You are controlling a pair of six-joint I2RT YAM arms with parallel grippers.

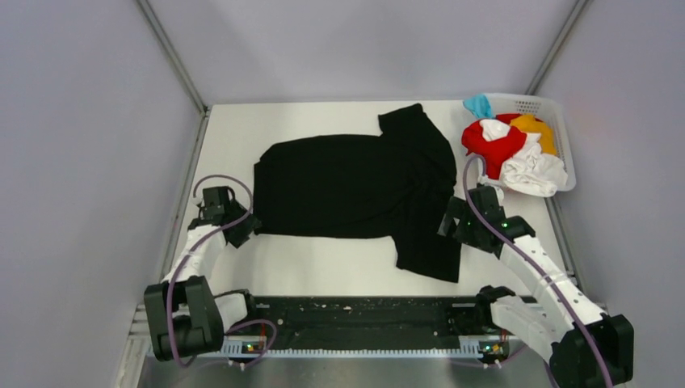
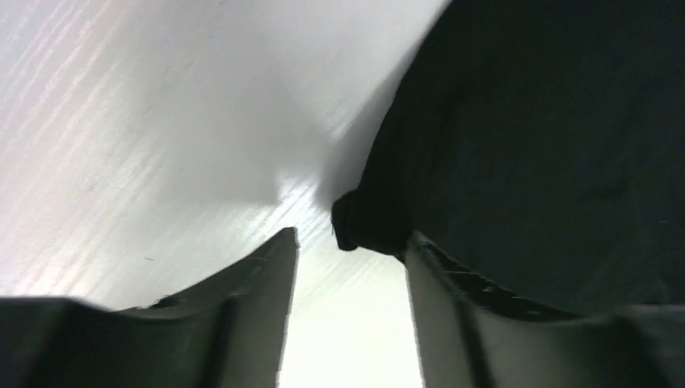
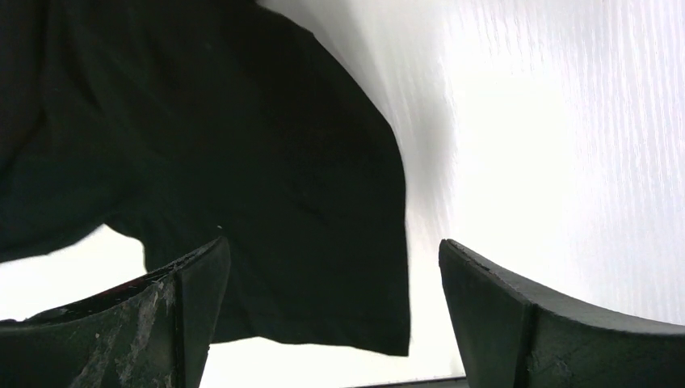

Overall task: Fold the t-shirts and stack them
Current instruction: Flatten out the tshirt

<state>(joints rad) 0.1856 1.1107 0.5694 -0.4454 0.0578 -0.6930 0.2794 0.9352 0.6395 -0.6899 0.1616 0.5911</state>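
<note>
The black t-shirt (image 1: 355, 186) lies spread across the middle of the table (image 1: 323, 263) in the overhead view, body flat, one sleeve pointing to the upper right and the other reaching toward the lower right. It looks light, thin and limp, so it should drag and crease rather than keep its shape; hems and corners seem the best places to pinch. The left gripper (image 2: 351, 236) stands partly open and holds nothing, with the shirt's lower left corner just ahead of its tips. The right gripper (image 3: 333, 242) gapes wide and empty above the lower sleeve's hem. At the upper right the basket (image 1: 533, 100) holds a loose heap: a red shirt (image 1: 493, 149), a white shirt (image 1: 533, 174), an orange-yellow shirt (image 1: 537, 125) and a light blue shirt (image 1: 479, 105) at its far left corner
</note>
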